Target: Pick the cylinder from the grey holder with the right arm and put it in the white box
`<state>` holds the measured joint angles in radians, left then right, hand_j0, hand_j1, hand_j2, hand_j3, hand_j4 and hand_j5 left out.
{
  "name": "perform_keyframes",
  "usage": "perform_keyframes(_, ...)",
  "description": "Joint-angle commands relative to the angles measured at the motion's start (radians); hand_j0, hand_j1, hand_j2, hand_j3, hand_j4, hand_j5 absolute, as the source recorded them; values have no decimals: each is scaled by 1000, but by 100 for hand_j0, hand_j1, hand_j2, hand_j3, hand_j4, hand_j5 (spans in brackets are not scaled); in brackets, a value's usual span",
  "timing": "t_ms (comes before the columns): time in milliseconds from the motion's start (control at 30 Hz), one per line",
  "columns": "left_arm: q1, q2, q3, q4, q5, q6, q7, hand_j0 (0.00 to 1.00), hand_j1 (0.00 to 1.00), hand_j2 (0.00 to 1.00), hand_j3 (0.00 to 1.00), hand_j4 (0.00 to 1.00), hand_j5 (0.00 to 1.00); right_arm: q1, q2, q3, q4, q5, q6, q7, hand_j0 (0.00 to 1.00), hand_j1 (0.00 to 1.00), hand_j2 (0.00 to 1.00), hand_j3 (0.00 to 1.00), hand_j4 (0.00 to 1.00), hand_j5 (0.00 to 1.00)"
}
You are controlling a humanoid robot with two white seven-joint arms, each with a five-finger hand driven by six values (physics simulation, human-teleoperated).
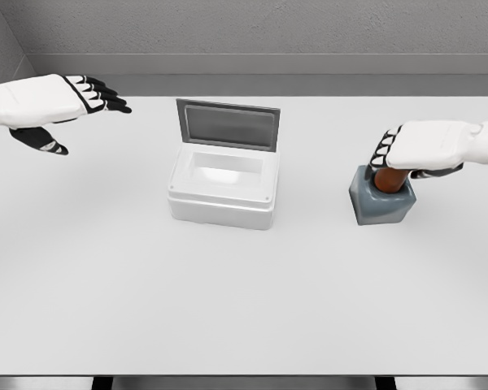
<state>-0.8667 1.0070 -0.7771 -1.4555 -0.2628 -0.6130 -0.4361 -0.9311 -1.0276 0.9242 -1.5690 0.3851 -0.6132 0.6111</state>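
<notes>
A brown cylinder (390,180) stands upright in the grey holder (380,206) at the table's right side. My right hand (407,154) comes in from the right edge and is curled around the cylinder's top, hiding its upper part. The white box (222,188) sits in the middle of the table with its grey lid (228,124) raised at the back, and its inside shows nothing in it. My left hand (73,106) hovers over the table's far left with fingers spread, holding nothing.
The white table (228,309) runs across the whole view, its front edge near the bottom. A grey wall stands behind the table's far edge.
</notes>
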Motion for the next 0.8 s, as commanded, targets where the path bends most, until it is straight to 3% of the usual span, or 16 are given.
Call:
perform_keyframes(0,0,1,1,1,5,2,0,100,100,100,100,100,100,-2,0,2,0,-3,2,0,59,59,59,59,59,59)
perform_keyframes(33,0,2,2,1,5,2,0,100,100,100,100,100,100,-2,-2,2,0,-3,2,0,54,54,54,54,54,54)
perform_keyframes(267,3,1,1,0,5,2,0,100,100,100,100,100,100,-5,-2,2,3,-3,2,0,47,47,47,47,47,47)
perform_keyframes(767,5,2,2,-9,7,2,0,100,100,100,100,100,100,-18,-19,-15,0,-14,2,0,43,43,43,43,43,43)
